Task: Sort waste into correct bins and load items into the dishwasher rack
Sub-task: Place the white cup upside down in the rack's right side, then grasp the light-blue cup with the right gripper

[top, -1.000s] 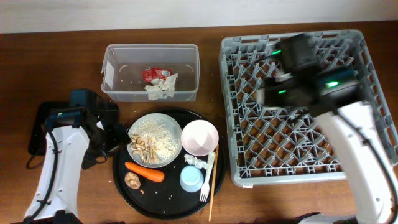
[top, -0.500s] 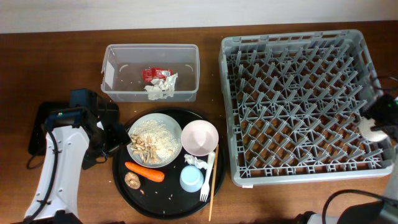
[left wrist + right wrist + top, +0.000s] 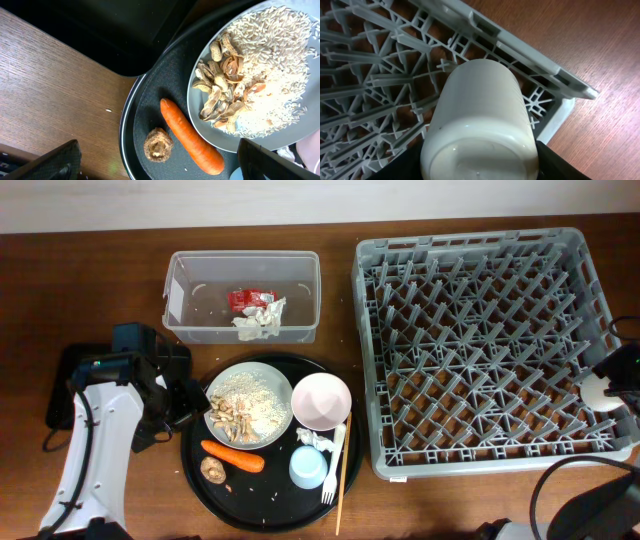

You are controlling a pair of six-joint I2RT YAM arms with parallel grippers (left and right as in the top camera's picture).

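My right gripper is shut on a white cup, held over the right rim of the grey dishwasher rack. In the overhead view the cup sits at the rack's right edge. My left gripper is open and empty, low over the left side of the black tray. A carrot and a brown stub lie below its fingers. The plate of rice and peanut shells is beside them. In the overhead view the left gripper is at the tray's left rim.
The tray also holds a pink bowl, a blue cup, a crumpled tissue, a white fork and a chopstick. A clear bin holds a red wrapper and tissue. A black bin is at the far left.
My right arm has swung from over the rack's upper part to its right edge, carrying the white cup. The left arm has not moved.
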